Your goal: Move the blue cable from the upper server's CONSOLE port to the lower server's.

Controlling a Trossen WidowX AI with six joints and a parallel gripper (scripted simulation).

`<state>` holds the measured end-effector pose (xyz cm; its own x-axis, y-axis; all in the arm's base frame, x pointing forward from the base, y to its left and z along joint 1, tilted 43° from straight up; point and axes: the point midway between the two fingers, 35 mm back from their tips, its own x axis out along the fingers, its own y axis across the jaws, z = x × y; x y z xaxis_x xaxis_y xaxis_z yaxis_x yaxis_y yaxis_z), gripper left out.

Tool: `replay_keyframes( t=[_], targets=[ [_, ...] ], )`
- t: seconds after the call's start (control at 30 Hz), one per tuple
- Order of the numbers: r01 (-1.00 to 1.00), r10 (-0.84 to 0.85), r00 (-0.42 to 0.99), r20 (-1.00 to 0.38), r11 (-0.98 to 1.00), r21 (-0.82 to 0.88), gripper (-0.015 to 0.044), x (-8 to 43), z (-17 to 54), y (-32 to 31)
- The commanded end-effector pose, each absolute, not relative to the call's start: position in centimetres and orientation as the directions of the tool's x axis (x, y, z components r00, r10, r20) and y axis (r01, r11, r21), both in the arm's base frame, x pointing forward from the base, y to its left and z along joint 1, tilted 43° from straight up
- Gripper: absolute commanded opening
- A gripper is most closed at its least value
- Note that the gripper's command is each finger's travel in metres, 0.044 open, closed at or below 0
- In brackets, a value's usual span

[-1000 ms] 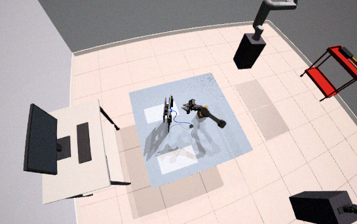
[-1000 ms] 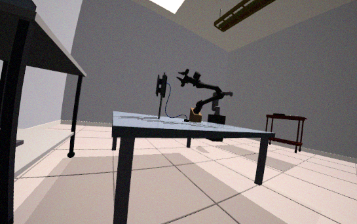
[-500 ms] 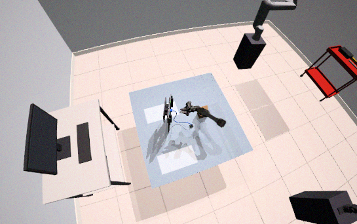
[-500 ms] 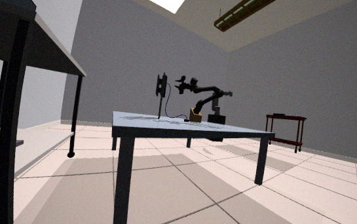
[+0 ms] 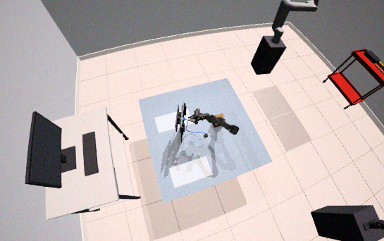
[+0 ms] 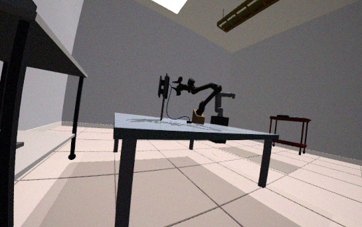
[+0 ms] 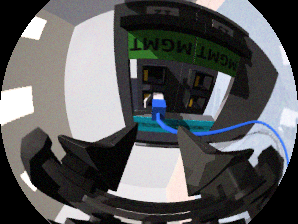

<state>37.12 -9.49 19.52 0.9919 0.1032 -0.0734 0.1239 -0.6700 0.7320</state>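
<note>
In front of my open tool (image 5: 189,119) (image 6: 174,85) (image 7: 158,131), blue plug (image 5: 184,119) (image 7: 158,108) sits in a port, cable (image 5: 194,132) (image 6: 167,106) (image 7: 225,131) trailing R in wrist cam.

Monitor (image 5: 44,151), black, on white desk (image 5: 101,155) (image 6: 55,50); dark keyboard (image 5: 90,153) beside it. Cart (image 5: 346,88) (image 6: 289,118), red, two-tiered, near wall (image 5: 189,21) (image 6: 294,76). Grey arm (image 5: 280,17) (image 6: 217,103) atop black pedestal (image 5: 258,65) (image 6: 219,121). Ceiling fixture (image 6: 244,16), long, overhead.
</note>
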Motion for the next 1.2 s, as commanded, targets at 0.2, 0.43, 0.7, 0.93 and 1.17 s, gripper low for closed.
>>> replay_keyframes(
  t=[0.2, 0.43, 0.7, 0.93, 1.17],
  targets=[
    [0.113, 0.097, 0.993, -0.065, -0.67, 0.734, 0.0239, 38.7, 19.6, -9.8],
    [0.113, 0.097, 0.993, -0.064, -0.669, 0.734, 0.0239, 39.7, 19.4, -9.9],
    [0.112, 0.097, 0.993, -0.063, -0.669, 0.734, 0.0239, 41.0, 19.1, -10.0],
    [0.112, 0.097, 0.993, -0.063, -0.669, 0.735, 0.0239, 42.0, 18.8, -10.1],
    [0.111, 0.097, 0.993, -0.062, -0.669, 0.735, 0.0239, 43.1, 18.5, -10.1]
  ],
)
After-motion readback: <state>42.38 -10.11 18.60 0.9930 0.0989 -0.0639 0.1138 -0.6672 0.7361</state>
